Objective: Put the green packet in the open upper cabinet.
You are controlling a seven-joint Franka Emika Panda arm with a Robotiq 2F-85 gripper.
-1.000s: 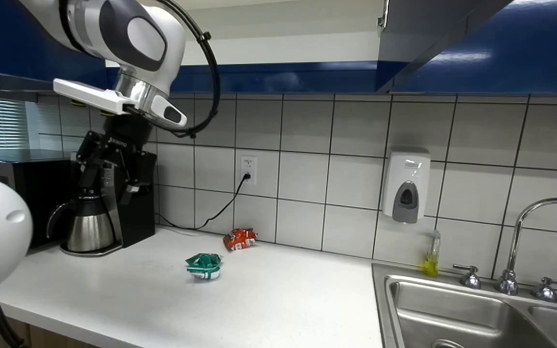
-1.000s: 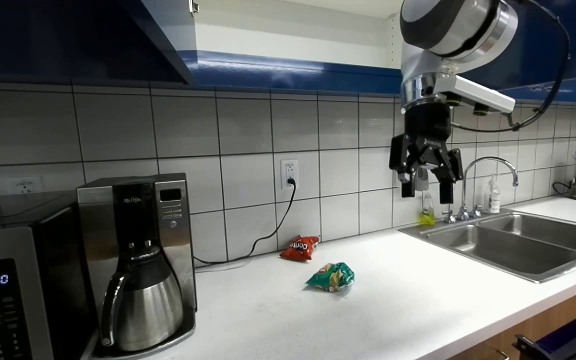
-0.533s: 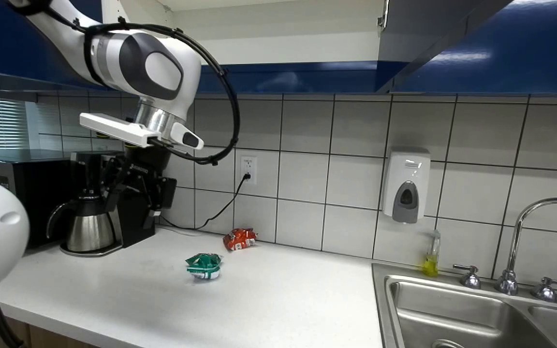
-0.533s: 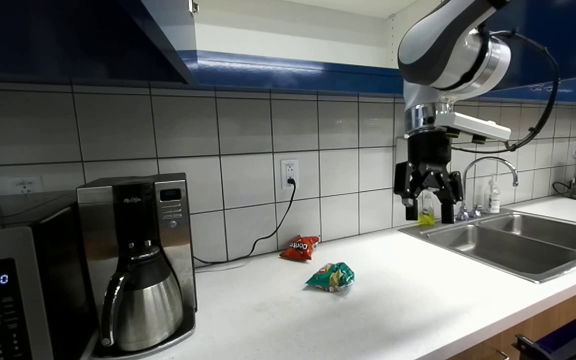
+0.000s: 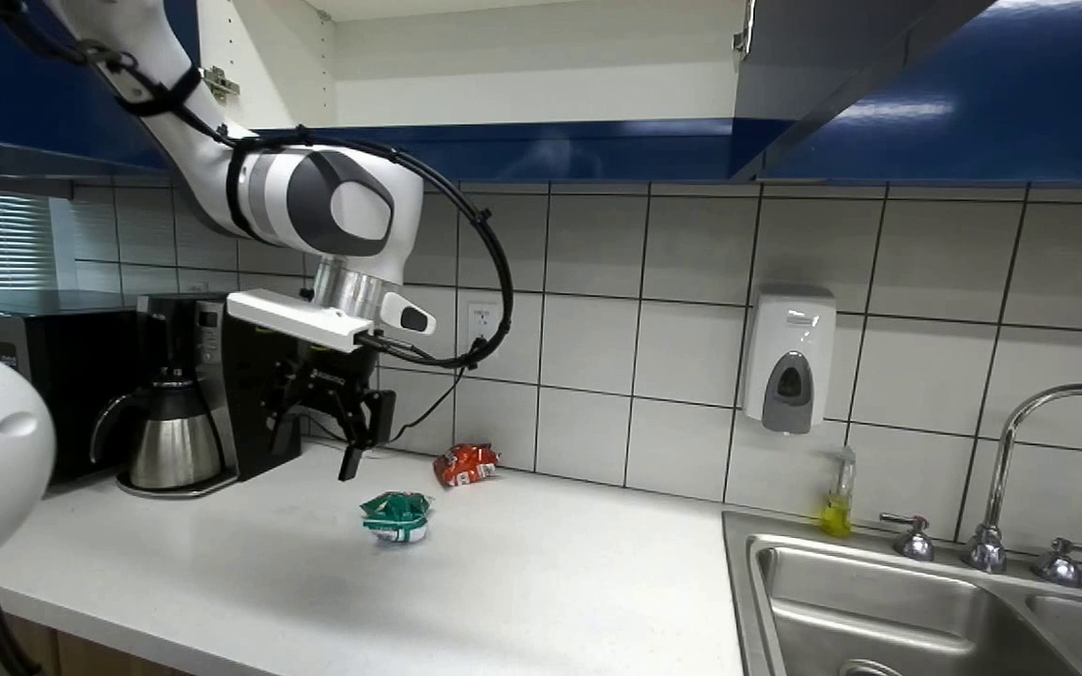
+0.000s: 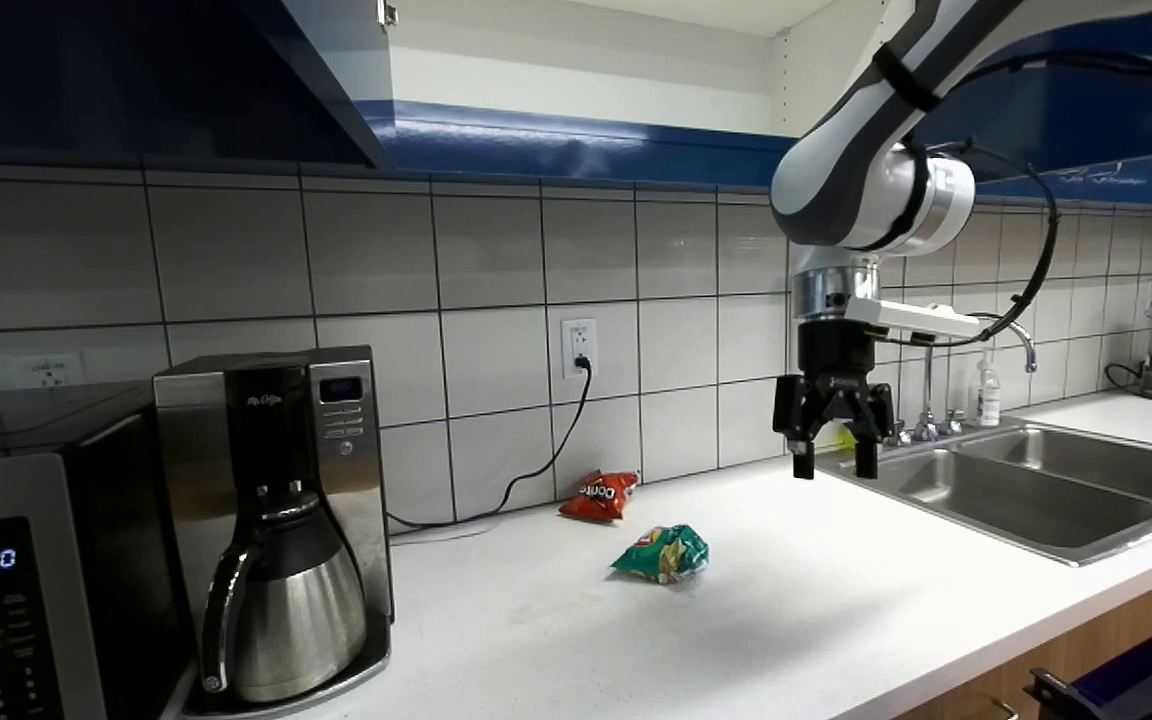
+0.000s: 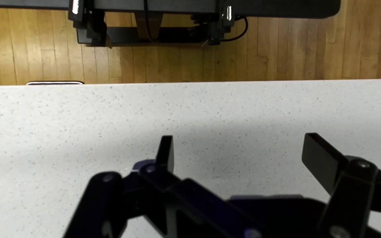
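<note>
Green packet (image 6: 664, 554): lies on worktop (image 6: 536, 620), long axis roughly crosswise, tapered corner leftward in an exterior view. Claw (image 7: 238, 150): spread above worktop; partly lost against dark coffee maker (image 5: 212, 385) in an exterior view. Open upper cabinet (image 6: 586, 75): top cropped.

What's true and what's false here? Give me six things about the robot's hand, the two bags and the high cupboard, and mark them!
1. The upper cupboard is open. True.
2. The green bag lies farther from the tiled wall than the red bag. True.
3. The two bags are touching. False: there is a gap between them.
4. The green bag is up in the upper cupboard. False: it lies on the counter.
5. The robot's hand hangs above the counter. True.
6. The hand is squeezing the red bag. False: it is open and holds nothing.
</note>
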